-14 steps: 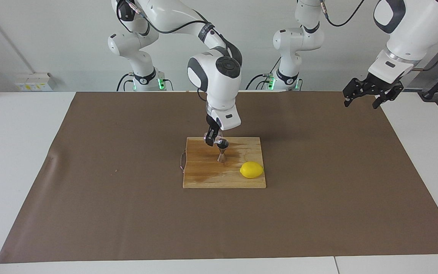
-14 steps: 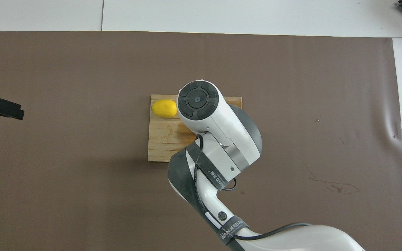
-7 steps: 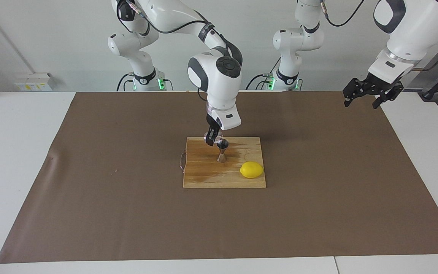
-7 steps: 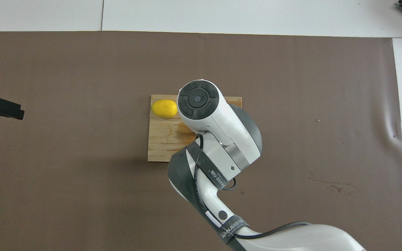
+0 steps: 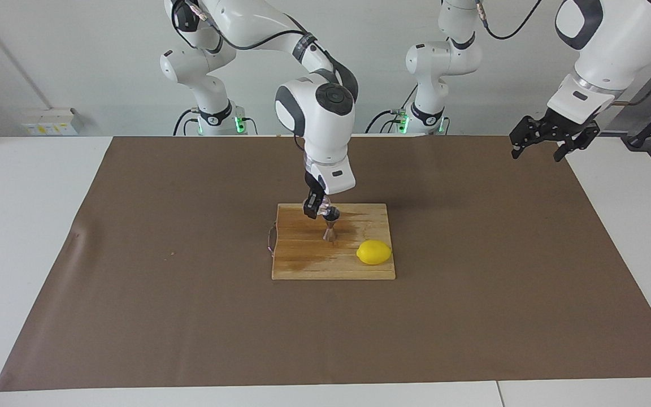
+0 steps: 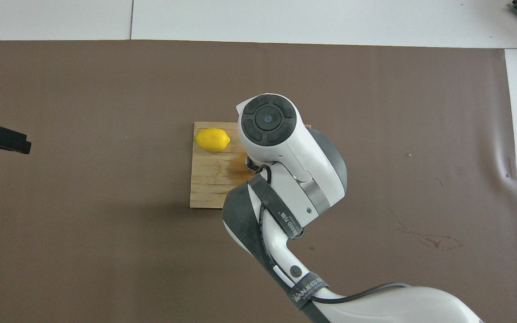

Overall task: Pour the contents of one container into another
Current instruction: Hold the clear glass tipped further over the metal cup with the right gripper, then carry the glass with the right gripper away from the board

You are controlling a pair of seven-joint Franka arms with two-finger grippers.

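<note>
The right gripper [image 5: 320, 210] hangs over the wooden cutting board [image 5: 303, 263], its fingers clamped on the small clear glass cup [image 5: 323, 204]. The cup sits tipped just above the mouth of the steel jigger [image 5: 330, 230]; how far it leans, and which way its mouth faces, is too small to tell. The jigger stands upright on the board, its long axis vertical, wide cones at top and bottom with the narrow waist between, open mouth up.

Farther from the robots, near the board's corner toward the left arm's end, lies the lemon [image 5: 374, 252], long axis along the board's edge. The board rests mid-way on the brown mat [image 5: 190, 311].

The left gripper [image 5: 551, 138] waits in the air over the mat's edge at its own end of the table, fingers spread wide and holding nothing.

Compared with a second ago, the right arm's wrist has swung slightly toward the right arm's end of the table, so in the overhead view the lemon [image 6: 212, 139] now shows whole; the jigger and lemon have not moved.
</note>
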